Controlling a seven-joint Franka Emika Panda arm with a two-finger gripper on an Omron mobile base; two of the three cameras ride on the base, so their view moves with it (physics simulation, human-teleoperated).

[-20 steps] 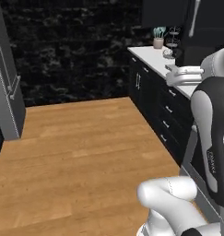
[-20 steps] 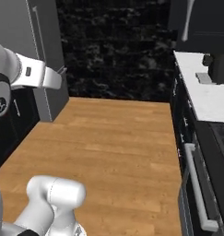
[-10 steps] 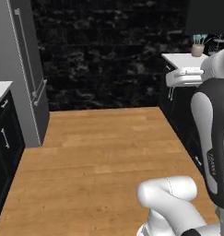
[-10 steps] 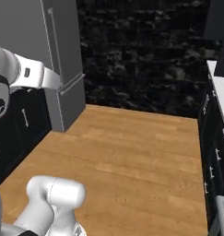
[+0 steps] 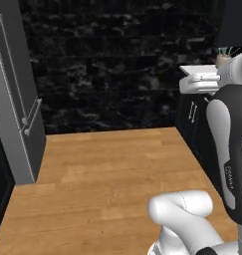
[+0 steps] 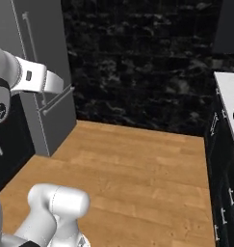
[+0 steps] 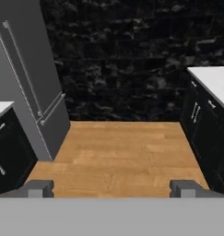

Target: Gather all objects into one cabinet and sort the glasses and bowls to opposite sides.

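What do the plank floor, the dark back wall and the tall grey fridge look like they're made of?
Plank floor: warm wood, satin, visible board seams. Dark back wall: black stone-like blocks, probably glossy, with pale mottling. Tall grey fridge: apparently brushed metal, matte, with long bar handles.

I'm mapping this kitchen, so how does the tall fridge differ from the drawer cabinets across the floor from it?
The refrigerator is grey and tall, with a long vertical bar handle on the upper door and a horizontal one on the lower drawer. The drawer cabinets are black and low, with short silver handles and a white countertop. Both stand against the black stone wall.
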